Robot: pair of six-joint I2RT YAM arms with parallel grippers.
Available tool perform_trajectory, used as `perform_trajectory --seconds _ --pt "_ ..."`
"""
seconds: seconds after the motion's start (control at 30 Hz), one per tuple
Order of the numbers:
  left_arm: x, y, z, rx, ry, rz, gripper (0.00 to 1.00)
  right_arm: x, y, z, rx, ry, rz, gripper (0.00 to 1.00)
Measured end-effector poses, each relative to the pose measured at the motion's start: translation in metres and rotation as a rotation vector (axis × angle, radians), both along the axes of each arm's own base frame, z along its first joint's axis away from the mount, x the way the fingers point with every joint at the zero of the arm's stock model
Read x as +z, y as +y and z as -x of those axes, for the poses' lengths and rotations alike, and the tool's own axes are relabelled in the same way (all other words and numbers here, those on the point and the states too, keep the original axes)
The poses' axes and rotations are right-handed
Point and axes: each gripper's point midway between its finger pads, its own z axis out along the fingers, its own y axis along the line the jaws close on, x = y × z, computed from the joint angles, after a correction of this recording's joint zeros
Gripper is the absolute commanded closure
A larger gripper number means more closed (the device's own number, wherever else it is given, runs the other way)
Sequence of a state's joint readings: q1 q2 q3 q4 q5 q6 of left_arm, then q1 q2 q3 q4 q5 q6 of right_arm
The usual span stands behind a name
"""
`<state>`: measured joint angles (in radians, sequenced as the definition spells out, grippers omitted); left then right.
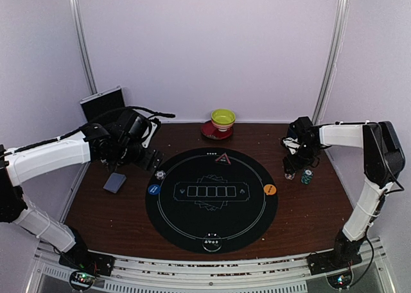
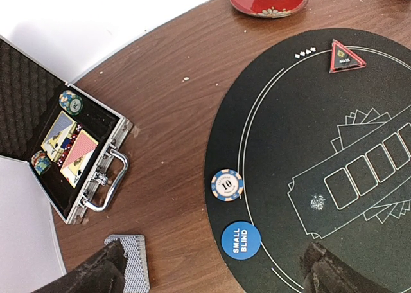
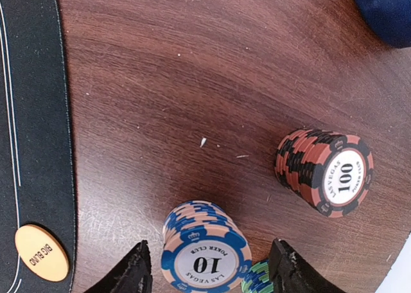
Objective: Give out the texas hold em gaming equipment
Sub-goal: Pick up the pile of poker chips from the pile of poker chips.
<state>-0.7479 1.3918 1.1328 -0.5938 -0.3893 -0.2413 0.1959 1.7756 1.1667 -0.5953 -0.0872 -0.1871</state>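
Across the brown wooden tabletop [image 1: 96,209], closed in by plain white walls [image 1: 205,49], I see one round black poker mat [image 1: 212,225]. Far left, one silver case [image 2: 96,177] lies open, with cards and several chips showing inside. Near it my left end effector [image 2: 215,274] hangs released, fingers wide apart with nothing between them. Just beside one finger, one deck of cards [image 2: 131,267] lies on the wood, grey-blue patterned back up.

On the mat's left rim sits one single chip [image 2: 227,185], blue-and-white striped and marked 10. Near it lies one blue Small Blind disc [image 2: 241,240]. One red triangular marker [image 2: 347,56] rests at the mat's far edge, and beyond it stands one yellow-green bowl [image 1: 223,117] on a red saucer [image 1: 207,131]. One orange Big Blind disc [image 3: 41,252] lies on the mat's right rim.

Right of the mat, on bare wood, I count three stacks: a blue 10 stack [image 3: 202,241], a green stack [image 3: 257,281] just beside it, and a red-and-black 100 stack [image 3: 324,171] standing apart. My right end effector [image 3: 209,267] is released, its fingers straddling the blue 10 stack. One dark blue mug [image 3: 385,10] shows at the corner.
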Motion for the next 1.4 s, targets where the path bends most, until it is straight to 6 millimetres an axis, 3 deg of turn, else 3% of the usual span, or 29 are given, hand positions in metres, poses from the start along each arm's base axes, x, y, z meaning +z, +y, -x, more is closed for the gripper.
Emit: perform_trajectory --seconds 0.4,0.9,1.2,1.4 --pt "0.0 0.0 0.0 0.0 0.001 -0.001 0.02 -0.002 0.0 0.0 0.001 0.007 -0.002 0.42" --pt "0.0 0.0 0.0 0.0 0.001 -0.001 0.02 -0.004 0.0 0.001 0.001 0.011 -0.001 0.6" --pt "0.0 0.0 0.0 0.0 0.0 -0.001 0.02 -0.003 -0.001 0.0 -0.001 0.006 0.004 0.62" --pt "0.0 0.0 0.0 0.0 0.0 -0.001 0.02 0.009 -0.001 0.0 -0.001 -0.025 -0.001 0.64"
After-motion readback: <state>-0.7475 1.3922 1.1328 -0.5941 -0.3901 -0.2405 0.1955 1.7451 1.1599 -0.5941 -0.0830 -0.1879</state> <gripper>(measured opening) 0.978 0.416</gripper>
